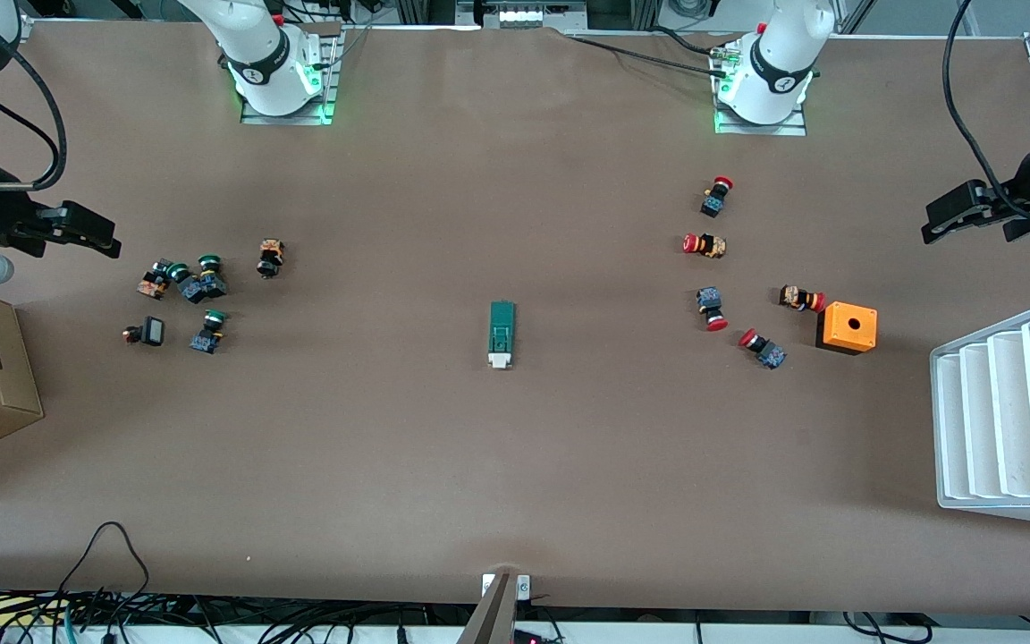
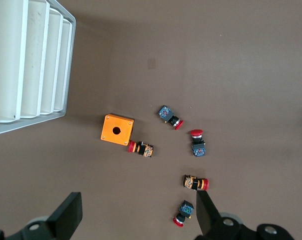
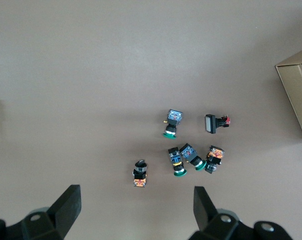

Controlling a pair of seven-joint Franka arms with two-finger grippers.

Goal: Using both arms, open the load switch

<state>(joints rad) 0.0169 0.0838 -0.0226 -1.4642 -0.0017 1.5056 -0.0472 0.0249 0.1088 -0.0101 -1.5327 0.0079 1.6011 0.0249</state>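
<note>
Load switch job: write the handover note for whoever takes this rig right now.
Left gripper: open, empty, up at the left arm's end of the table, over the red-capped push buttons and orange box.
Right gripper: open, empty, at the right arm's end, over the green-capped push buttons.
Load switch: lies alone mid-table between the two button groups, white end toward the front camera, untouched.
Done: nothing yet; both arms wait.
Left: bring both grippers to the switch, hold it with one and open it with the other.

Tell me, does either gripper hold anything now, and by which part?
Nothing is held. The left gripper and the right gripper are both open and empty; the load switch lies untouched mid-table.
</note>
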